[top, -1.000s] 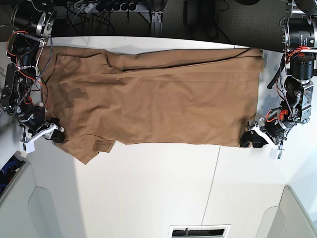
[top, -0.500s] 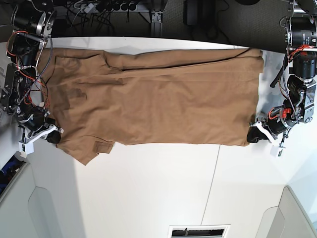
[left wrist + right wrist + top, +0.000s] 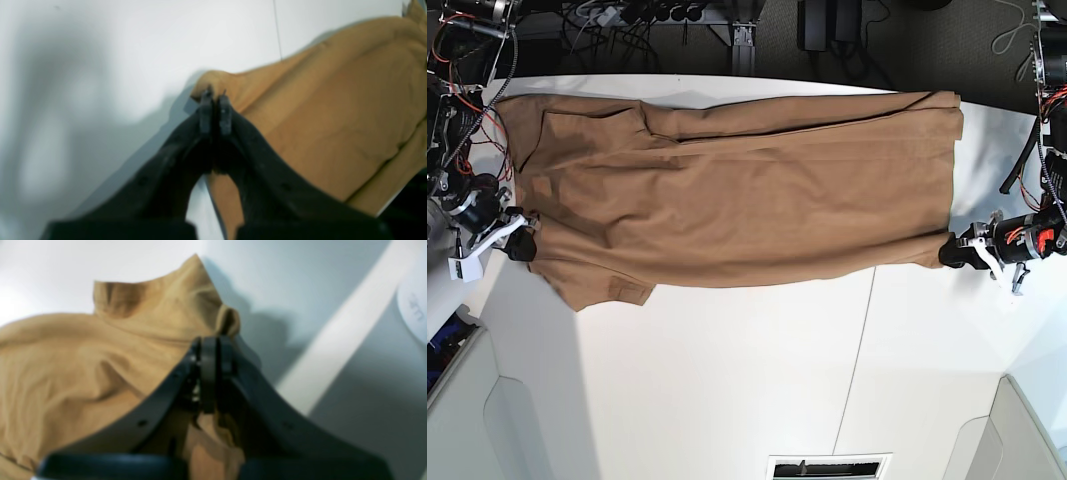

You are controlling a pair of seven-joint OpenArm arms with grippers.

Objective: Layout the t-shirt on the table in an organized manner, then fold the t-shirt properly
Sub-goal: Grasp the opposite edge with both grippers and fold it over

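Observation:
The tan t-shirt [image 3: 737,190] lies spread lengthwise across the far half of the white table [image 3: 757,380]. At the shirt's near right corner my left gripper [image 3: 949,251] is shut on the cloth; in the left wrist view its black fingertips [image 3: 215,100] pinch the corner of the t-shirt [image 3: 333,110]. On the left of the base view my right gripper [image 3: 524,246] is shut on the shirt's near edge by the sleeve. The right wrist view shows the right gripper [image 3: 213,343] pinching a small raised fold of the t-shirt [image 3: 83,363].
A thin dark seam [image 3: 859,350] runs across the table's near half. Grey-white bins sit at the near left corner [image 3: 487,420] and near right corner [image 3: 1017,430]. Cables and stands lie beyond the far edge [image 3: 677,15].
Both grippers have shut on the shirt's near edge and pulled outward and slightly away from the camera. The cloth is now stretched tauter, its near edge lifted back.

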